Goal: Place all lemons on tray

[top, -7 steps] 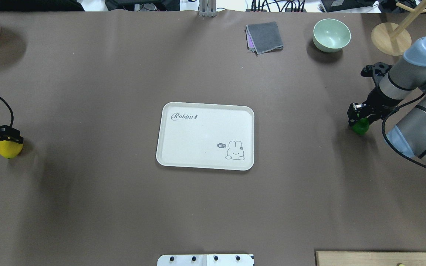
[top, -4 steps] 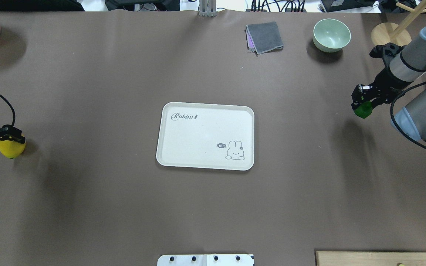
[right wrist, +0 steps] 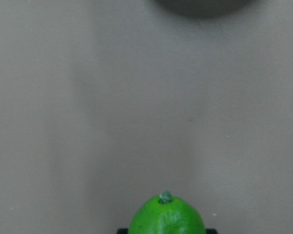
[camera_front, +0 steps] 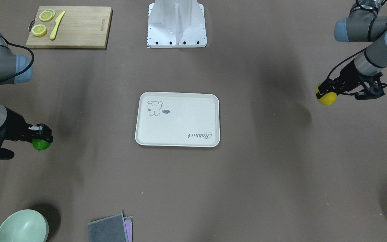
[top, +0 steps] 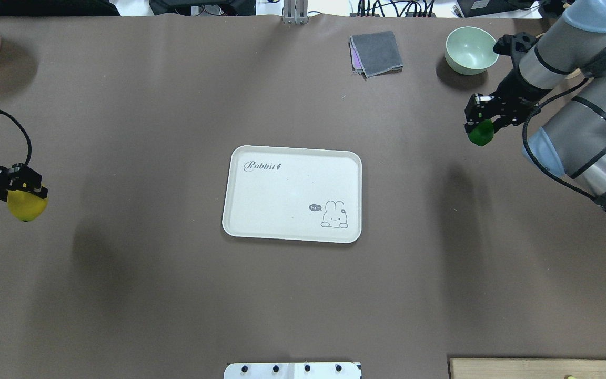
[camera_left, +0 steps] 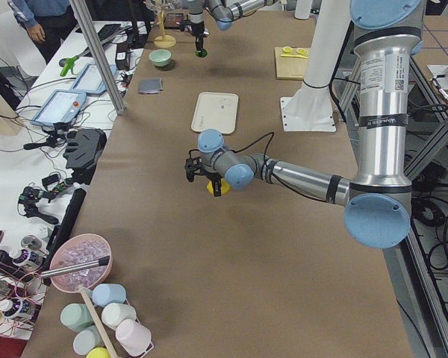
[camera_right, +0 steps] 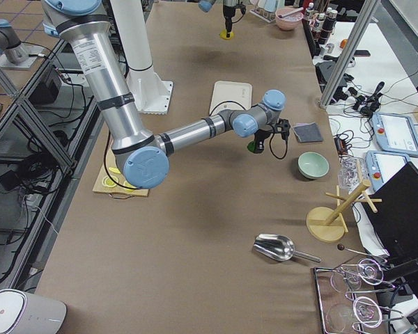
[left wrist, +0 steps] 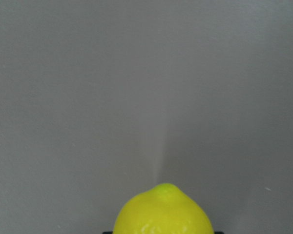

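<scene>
Brown table (top: 124, 295): yellow lemon (top: 27, 206) gripped between left jaws, green lemon (top: 481, 136) gripped between right jaws, tray (top: 282, 200) well apart

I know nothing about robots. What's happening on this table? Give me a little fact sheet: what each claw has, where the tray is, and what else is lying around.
Left gripper: shut on the bright yellow oval lemon, held above the brown table
Right gripper: shut on the glossy green oval lemon, also held up
Cream-white rectangular tray: mid-table between the arms, nothing on it
Lemons on tray: none of two
Also present: pale green bowl, folded grey cloth, wooden cutting board with lemon slices and yellow knife
</scene>
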{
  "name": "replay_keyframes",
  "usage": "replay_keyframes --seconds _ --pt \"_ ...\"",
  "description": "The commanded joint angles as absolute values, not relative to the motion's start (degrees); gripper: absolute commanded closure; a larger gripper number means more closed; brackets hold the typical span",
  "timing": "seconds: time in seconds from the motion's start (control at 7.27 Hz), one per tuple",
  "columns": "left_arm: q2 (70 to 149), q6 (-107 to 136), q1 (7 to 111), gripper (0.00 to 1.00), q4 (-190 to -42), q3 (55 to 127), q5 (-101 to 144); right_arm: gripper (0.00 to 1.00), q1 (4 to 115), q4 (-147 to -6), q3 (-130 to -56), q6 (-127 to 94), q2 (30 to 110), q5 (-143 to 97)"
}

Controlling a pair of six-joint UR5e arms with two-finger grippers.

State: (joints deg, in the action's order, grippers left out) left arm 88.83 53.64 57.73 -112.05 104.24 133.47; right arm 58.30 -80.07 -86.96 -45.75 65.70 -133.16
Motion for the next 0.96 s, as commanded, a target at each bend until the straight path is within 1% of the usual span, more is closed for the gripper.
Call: replay_keyframes --seconds 0.0,0.41,0.69,0.83 --pt "98.5 50.4 60.5 1.0 -94.6 108.6 135.5 0.77 55.0 -85.9 -86.8 -49.8 59.1 -129.7" --pt "117.7 51.6 58.2 1.0 -74.9 107.8 131.1 0.77 49.3 -86.7 -86.2 -57.5 53.8 -126.6" --pt "123.8 57.2 53.0 1.0 -72.6 106.2 128.5 0.77 45.7 -86.6 -85.5 -63.4 50.2 -126.4" --pt "125.7 59.7 51.0 1.0 -72.9 105.3 127.7 0.77 44.0 -86.6 -85.1 -63.7 49.8 -126.0"
